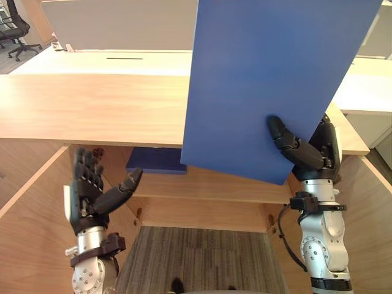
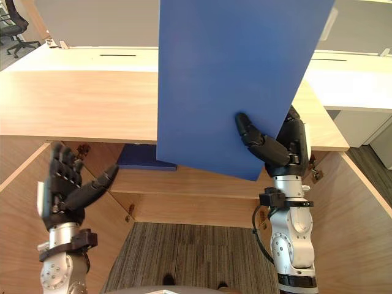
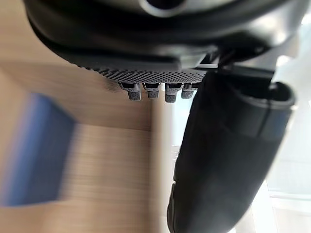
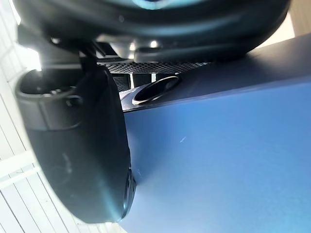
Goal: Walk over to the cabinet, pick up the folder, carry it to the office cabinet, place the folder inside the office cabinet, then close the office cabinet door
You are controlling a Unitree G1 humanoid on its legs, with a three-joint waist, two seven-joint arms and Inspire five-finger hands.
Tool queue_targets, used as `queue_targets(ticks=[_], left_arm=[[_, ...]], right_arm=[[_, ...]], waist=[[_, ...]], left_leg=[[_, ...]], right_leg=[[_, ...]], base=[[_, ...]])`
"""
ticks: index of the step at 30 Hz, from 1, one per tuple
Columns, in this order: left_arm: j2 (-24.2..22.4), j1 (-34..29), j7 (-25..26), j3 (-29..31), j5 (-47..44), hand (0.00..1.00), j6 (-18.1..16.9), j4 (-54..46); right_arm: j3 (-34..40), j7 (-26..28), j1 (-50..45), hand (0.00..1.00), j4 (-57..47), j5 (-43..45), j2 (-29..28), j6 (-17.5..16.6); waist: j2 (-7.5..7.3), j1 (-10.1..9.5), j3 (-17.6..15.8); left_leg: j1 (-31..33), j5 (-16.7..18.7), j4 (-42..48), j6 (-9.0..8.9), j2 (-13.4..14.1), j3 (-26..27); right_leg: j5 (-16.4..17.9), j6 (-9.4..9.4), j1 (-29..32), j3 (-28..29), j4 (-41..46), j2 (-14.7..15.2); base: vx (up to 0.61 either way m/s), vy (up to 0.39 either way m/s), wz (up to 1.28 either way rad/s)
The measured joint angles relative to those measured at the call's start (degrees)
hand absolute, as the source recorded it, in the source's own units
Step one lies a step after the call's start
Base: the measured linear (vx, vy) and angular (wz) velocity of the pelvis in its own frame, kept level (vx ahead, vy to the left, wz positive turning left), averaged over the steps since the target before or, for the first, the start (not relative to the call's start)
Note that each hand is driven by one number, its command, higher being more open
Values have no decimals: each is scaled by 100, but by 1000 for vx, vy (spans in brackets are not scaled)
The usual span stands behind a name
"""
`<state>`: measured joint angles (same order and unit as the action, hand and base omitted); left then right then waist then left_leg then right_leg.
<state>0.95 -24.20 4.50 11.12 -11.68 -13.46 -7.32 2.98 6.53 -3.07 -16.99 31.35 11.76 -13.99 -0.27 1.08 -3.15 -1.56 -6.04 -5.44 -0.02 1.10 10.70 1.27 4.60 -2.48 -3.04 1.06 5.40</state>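
The right hand (image 1: 304, 154) is gripping the folder (image 1: 269, 79), a flat, stiff, smooth blue rectangle, by its lower corner: the thumb is pressing on the near face while the fingers are clamping from behind, so the sheet is standing up and tilting slightly above the wooden surface (image 1: 92, 107). In the right wrist view the folder's matte blue face (image 4: 218, 160) is lying right against the dark thumb. The left hand (image 1: 86, 193) is hanging free at the lower left, grasping nothing, its fingers (image 1: 86, 168) reaching straight up and its thumb sticking out to the side. The surface is showing a pale, fine wood grain with a straight front edge, and it is forming the top of the cabinet (image 1: 208, 211), which is standing open below. The cabinet's wooden doors (image 1: 30, 214) are swinging out on both sides. On the shelf (image 1: 214, 184) inside, a dark blue flat item (image 1: 156, 160) is lying just under the top. Grey striped carpet (image 1: 196, 257) is covering the floor in front. Beyond the surface, white desks (image 1: 104, 61) are running across the room in front of a grey partition (image 1: 122, 24), and a black office chair (image 1: 15, 27) is standing in the far left corner.
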Motion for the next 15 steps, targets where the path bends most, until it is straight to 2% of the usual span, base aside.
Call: queue_targets(ticks=[5,8,10,12,13,15], left_arm=[[87,71,-121,-161,375,100,259,1977],[191,261,-236,-231,731,100,425,3504],[332,527,-232,-275,909,100,504,4610],[548,955,-202,-242,925,100,536,5146],[662,1320,-172,-253,967,100,534,5462],[695,1822,-74,-257,962,100,542,5785]], right_arm=[[-850,-2,4,0,-14,-261,174,3],[-1663,10,98,0,110,-815,420,14],[-2379,-11,501,0,571,-1225,488,14],[-2835,-51,1004,0,1029,-1628,487,14],[-3096,-152,1441,0,1354,-2012,471,18],[-3455,-319,2139,0,1920,-2645,477,33]], waist=[[-36,2,22],[-96,-4,26],[-150,-16,-45],[-182,-34,-400],[-190,-46,-708],[-103,-107,-1195]], left_leg=[[87,12,0,-17,16,83],[181,11,4,-16,59,127],[308,7,38,-21,97,258],[578,51,245,-52,146,277],[929,176,631,-55,193,291],[1747,461,1569,7,357,311]], right_leg=[[-7,2,133,84,0,-15],[-44,-8,250,149,-1,-30],[-103,-28,441,272,14,-40],[-126,-45,699,307,182,-61],[-124,-50,984,339,380,-69],[-123,-51,1568,397,766,-140]], base=[[-6,0,-10],[10,-2,-9],[-17,7,-26],[-105,4,-14],[-184,-13,-8],[-180,-17,-15]])
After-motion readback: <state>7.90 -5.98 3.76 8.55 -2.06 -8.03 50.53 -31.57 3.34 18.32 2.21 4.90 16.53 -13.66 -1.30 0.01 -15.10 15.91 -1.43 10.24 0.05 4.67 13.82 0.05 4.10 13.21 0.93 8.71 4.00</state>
